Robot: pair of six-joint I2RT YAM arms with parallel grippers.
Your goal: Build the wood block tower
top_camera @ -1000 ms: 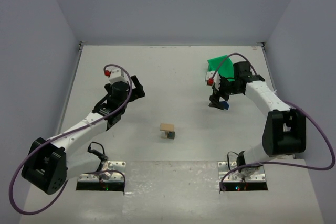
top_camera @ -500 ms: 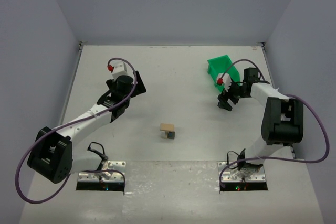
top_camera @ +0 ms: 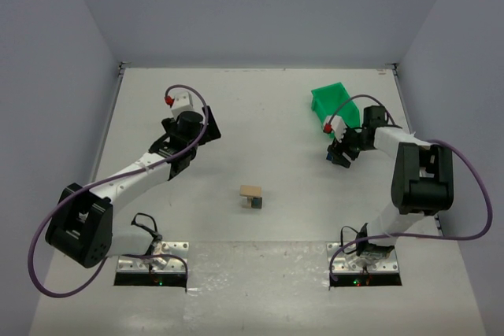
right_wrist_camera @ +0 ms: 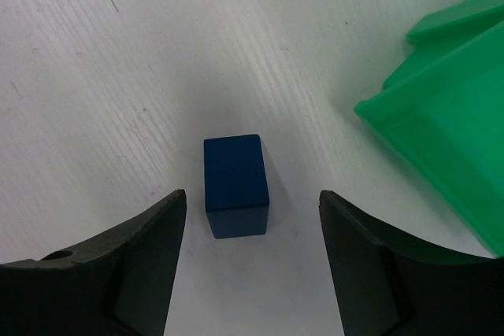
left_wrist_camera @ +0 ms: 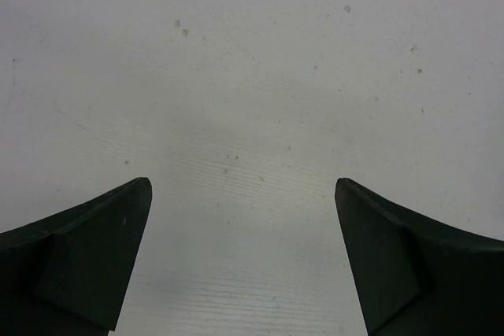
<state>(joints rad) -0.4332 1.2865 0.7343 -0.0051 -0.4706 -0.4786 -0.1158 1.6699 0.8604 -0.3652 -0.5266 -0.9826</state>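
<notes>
The wood block tower (top_camera: 252, 197) stands mid-table: a pale plank on top of small tan and dark blocks. A dark blue block (right_wrist_camera: 235, 184) lies on the table just ahead of and between the open jaws of my right gripper (right_wrist_camera: 252, 202), touching neither finger; in the top view it shows as a blue speck (top_camera: 328, 156) by the right gripper (top_camera: 340, 155). My left gripper (top_camera: 206, 133) is open and empty over bare table at the left; its wrist view shows only the two fingers (left_wrist_camera: 102, 249) and white table.
A green plastic bin (top_camera: 335, 106) stands at the back right, close behind the right gripper; its corner fills the right side of the right wrist view (right_wrist_camera: 449, 108). Grey walls enclose the table on three sides.
</notes>
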